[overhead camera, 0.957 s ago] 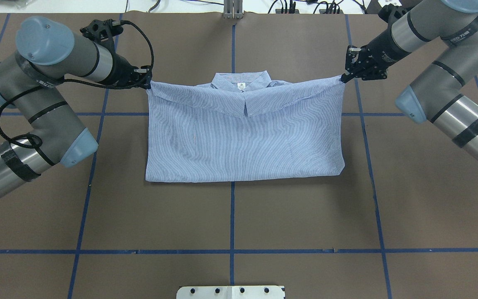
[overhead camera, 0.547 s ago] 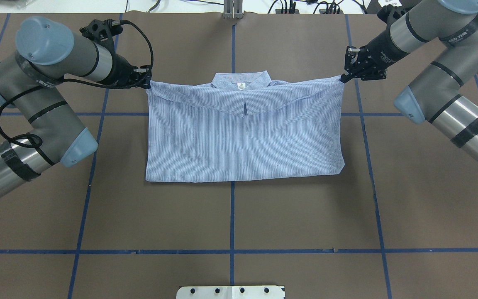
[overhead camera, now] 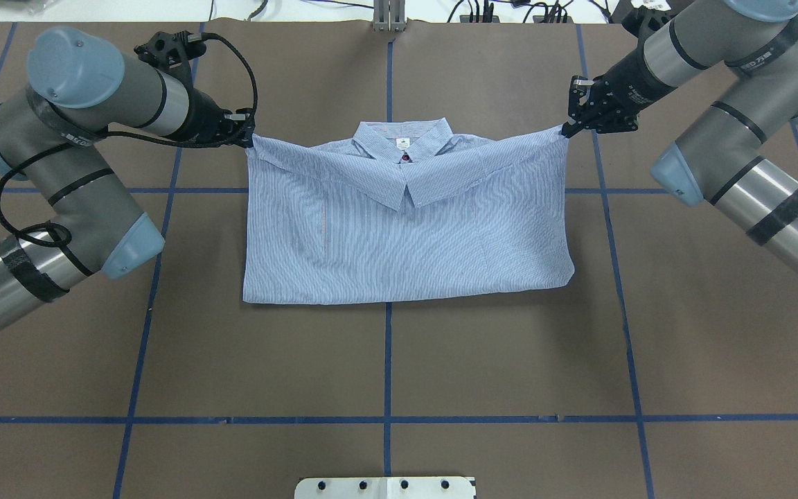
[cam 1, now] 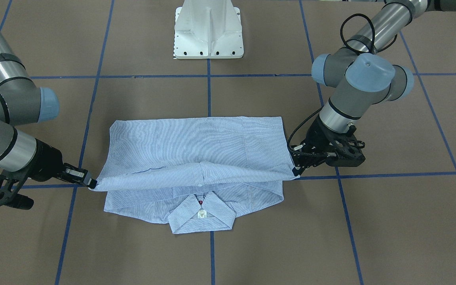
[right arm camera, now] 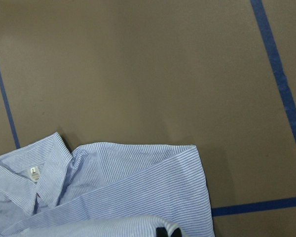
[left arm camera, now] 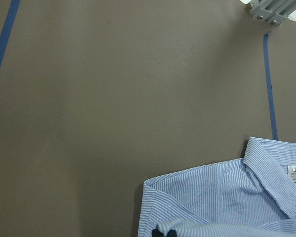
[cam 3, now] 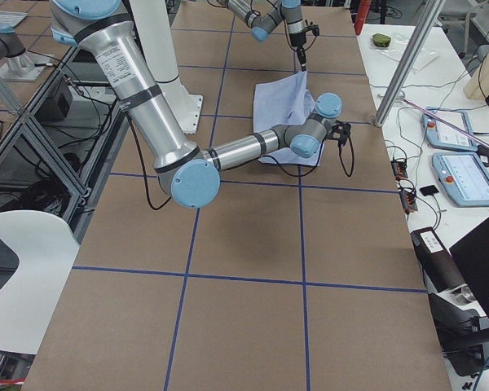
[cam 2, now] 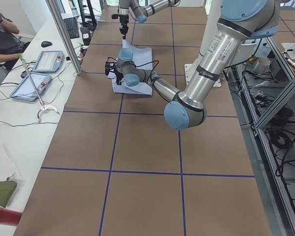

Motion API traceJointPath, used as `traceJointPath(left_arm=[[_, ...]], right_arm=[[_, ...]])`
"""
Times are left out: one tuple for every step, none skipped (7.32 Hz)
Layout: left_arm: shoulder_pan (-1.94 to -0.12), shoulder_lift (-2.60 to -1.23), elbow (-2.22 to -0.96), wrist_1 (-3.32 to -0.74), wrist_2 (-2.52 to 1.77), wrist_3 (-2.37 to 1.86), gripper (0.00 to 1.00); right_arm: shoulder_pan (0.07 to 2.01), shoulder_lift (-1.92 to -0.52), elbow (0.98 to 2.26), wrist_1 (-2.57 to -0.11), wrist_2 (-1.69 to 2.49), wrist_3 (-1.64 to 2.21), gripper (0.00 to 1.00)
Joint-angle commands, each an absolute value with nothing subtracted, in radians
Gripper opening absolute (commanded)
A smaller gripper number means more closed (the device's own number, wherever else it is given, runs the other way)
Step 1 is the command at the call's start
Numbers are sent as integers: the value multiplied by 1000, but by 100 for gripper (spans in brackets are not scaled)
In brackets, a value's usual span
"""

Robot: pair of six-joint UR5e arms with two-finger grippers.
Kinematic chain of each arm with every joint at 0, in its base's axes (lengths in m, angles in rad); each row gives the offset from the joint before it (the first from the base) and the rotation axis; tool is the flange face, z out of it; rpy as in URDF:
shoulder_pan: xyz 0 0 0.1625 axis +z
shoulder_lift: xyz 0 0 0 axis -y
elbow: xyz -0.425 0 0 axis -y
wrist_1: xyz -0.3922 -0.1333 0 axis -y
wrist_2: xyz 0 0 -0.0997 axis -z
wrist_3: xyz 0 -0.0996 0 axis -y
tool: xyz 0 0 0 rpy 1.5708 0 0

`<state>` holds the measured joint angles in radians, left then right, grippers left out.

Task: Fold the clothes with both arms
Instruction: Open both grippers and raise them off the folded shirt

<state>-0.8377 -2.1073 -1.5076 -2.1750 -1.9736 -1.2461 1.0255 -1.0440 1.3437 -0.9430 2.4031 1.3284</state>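
The blue-and-white striped shirt lies folded on the brown table, collar with white label at the far side. My left gripper is shut on the folded-over layer's left corner. My right gripper is shut on its right corner. Both hold that edge stretched between them, a little above the shoulders. In the front-facing view the lifted layer hangs taut between the left gripper and the right gripper, over the collar. Each wrist view shows the collar and shoulder below the fingertips.
Blue tape lines cross the brown table. The white pedestal base stands at the robot's side. A metal post and cables lie at the far edge. Tablets and an operator are beyond the far edge.
Both grippers have kept the held edge nearly in place. The right gripper moved slightly left. The layer's middle now dips, showing more of the collar and a red button.
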Motion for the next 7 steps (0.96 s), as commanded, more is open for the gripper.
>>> traceJointPath(left_arm=[[-838, -2108, -1506, -2172, -1973, -1249, 20], [-838, -2108, -1506, -2171, -1971, -1249, 62], [-838, -2106, -1506, -2166, -1971, -1247, 84], [-838, -2108, -1506, -2164, -1971, -1247, 92], [-838, -2108, -1511, -2161, -1973, -1249, 94], [-839, -2108, -1525, -2158, -1973, -1250, 94], [-839, -2106, -1546, -2155, -1973, -1252, 94]], right_arm=[[1013, -1043, 1329, -940, 2384, 1328, 99], [1011, -1046, 1324, -942, 2370, 1327, 100], [1011, -1049, 1322, -940, 2375, 1322, 100], [1011, -1058, 1337, -936, 2378, 1319, 100], [997, -1074, 1376, -936, 2379, 1322, 100], [971, -1110, 1428, -939, 2370, 1330, 100], [938, -1158, 1484, -939, 2350, 1333, 100]])
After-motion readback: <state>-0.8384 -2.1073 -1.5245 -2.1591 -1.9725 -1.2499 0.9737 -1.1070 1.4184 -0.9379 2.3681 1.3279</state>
